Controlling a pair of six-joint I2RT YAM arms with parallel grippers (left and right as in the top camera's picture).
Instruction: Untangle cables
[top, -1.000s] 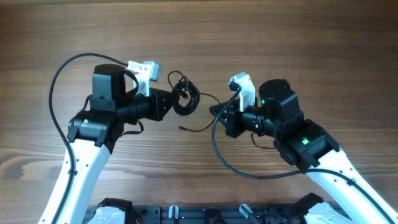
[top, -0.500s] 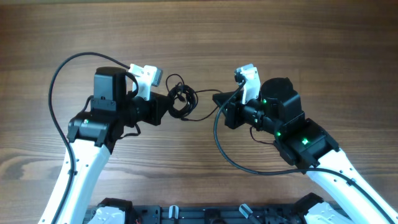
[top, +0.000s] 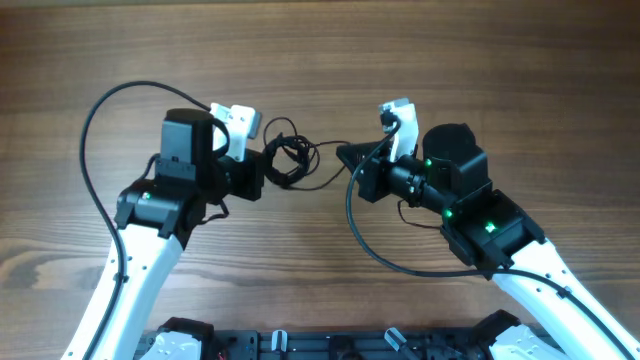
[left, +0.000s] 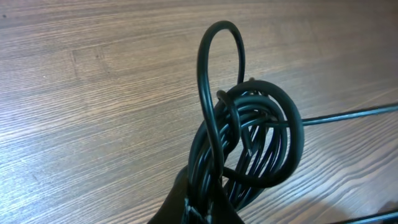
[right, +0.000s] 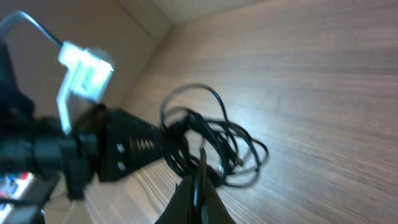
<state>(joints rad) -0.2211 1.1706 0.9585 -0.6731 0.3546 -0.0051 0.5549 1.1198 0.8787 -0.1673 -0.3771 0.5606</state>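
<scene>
Two clenched grippers share one tangle of thin black cords (top: 289, 165) over the brown wood-grain table (top: 450, 60).
The left gripper (top: 266, 172) pinches the glossy, rubbery coil at its base; the right gripper (top: 346, 156) nips one strand leaving it, so that strand runs left-to-right between them, coil nearer the left arm.
</scene>
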